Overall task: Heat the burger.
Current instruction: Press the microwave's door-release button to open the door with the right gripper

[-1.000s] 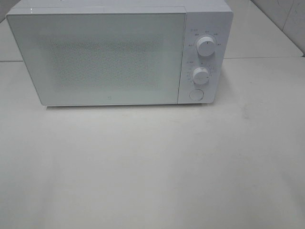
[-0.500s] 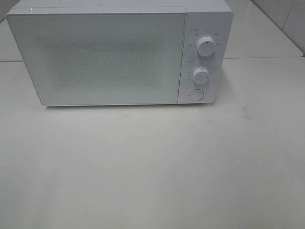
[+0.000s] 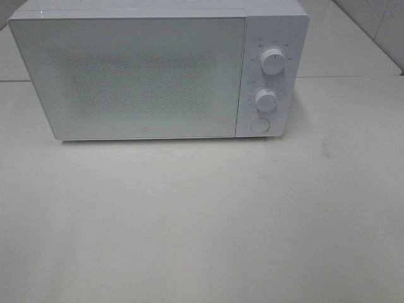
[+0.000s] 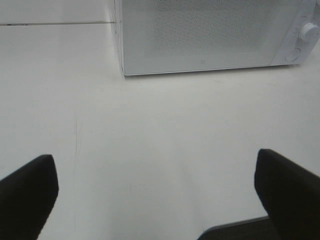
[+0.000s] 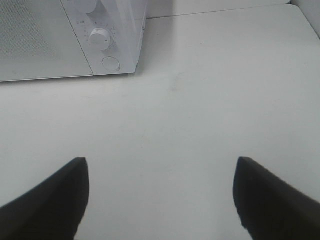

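The left gripper (image 4: 154, 159) is being held over the white table (image 4: 150, 115) with its jaws spread wide; nothing is being gripped or touched by its dark fingers (image 4: 27, 192). The right gripper (image 5: 160, 162) is likewise being held with its jaws spread apart over bare tabletop, and nothing is being pinched. The burger is not being shown in any view, so its place cannot be told. The white microwave (image 3: 139, 76) is being shown at the far side of the table with its door shut, and two dials (image 3: 273, 61) and a round button (image 3: 259, 125) are being shown on its right panel. Open tabletop is being left between both grippers and the microwave's lower front edge, and more beside its right wall.
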{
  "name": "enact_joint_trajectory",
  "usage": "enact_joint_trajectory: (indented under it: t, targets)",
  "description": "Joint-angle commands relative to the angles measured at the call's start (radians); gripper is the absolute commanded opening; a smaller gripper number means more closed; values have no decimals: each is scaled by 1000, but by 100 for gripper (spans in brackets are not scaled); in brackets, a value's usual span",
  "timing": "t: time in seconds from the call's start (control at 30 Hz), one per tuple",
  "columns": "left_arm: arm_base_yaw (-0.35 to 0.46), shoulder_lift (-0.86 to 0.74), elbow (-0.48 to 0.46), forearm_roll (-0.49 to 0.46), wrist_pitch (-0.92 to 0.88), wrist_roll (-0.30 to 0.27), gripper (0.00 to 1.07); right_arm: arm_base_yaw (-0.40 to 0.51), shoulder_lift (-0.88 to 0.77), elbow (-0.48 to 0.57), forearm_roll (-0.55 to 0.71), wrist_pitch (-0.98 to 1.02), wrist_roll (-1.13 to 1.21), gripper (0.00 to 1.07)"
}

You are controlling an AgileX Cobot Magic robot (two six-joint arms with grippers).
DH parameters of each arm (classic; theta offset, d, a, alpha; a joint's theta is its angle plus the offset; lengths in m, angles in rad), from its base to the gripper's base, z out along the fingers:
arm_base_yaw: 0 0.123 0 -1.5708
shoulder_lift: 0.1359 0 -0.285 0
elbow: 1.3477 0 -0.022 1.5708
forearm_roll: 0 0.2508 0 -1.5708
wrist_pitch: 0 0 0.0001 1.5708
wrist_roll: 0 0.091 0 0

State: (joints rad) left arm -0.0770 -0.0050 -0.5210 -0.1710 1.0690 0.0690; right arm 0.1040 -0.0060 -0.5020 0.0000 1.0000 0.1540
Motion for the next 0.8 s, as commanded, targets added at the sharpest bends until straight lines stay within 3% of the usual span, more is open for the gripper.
enact_joint_trajectory:
  t: [0.03,0.57,0.8]
  targets:
    - [2,-15,1,-8,-8,-4,100,-7,-25,3,0,-5,-14,76]
    - [2,-15,1,-8,-8,-4,100,-7,57,-28,21,-38,-15,76]
    - [2,-15,1,-8,-8,-4,100,-7,198,-54,26,-253,-16,76]
